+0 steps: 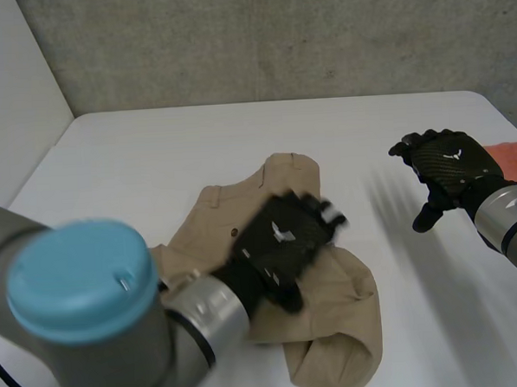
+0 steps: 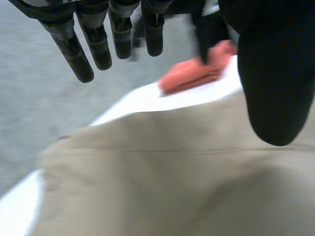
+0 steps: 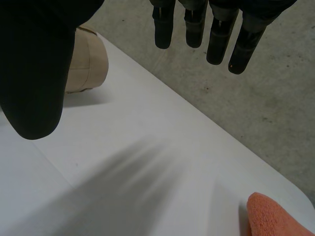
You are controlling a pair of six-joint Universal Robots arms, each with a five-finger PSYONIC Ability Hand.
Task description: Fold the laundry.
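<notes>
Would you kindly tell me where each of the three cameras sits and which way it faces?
Head view: between and behind the arms, looking down at the white table; shows both arms, the left hand over the beige trousers, and the right hand open above bare table.
Left wrist view: on the left wrist, looking along the open hand over the trousers toward an orange cloth.
Right wrist view: on the right wrist, facing the table; own straight fingers and thumb.
All three share the trousers and the cloth.

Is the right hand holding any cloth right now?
No, the right hand hangs open over the white table, its fingers holding nothing.
</notes>
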